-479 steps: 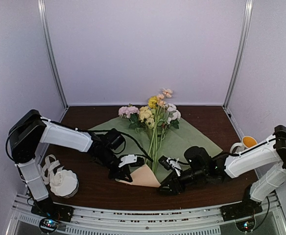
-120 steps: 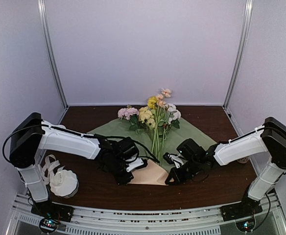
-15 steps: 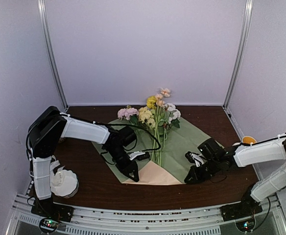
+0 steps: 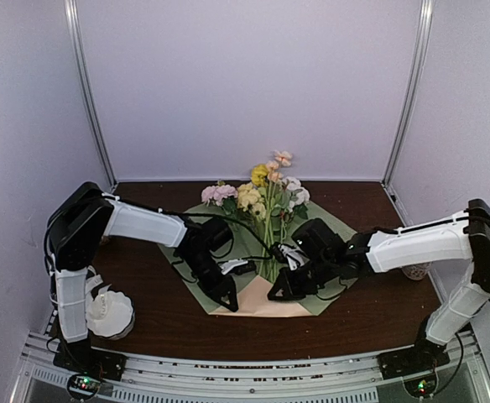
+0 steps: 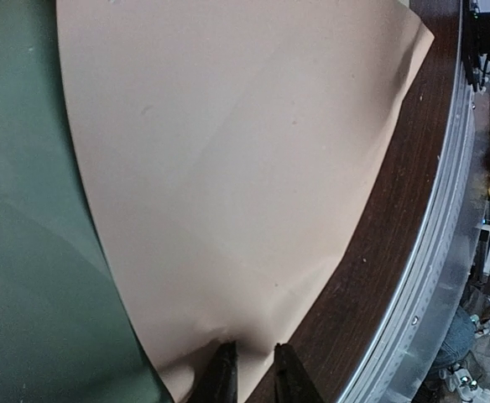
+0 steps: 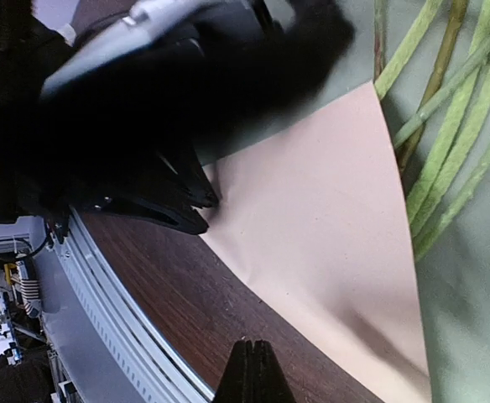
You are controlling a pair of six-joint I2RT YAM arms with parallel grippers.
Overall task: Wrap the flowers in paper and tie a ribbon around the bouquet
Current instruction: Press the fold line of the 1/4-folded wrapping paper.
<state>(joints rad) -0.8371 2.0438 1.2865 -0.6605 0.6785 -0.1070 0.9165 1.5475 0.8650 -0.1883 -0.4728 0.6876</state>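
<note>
Here, left jaws barely parted at the paper [image 5: 228, 168] corner; right jaws closed just off its edge.

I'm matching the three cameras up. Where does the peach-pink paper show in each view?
Top external: the peach-pink paper lies low centre, at the green sheet's near corner.
Left wrist: it fills most of the frame.
Right wrist: centre to lower right.
Shared landmark: the dark table strip along its near edge.
</note>
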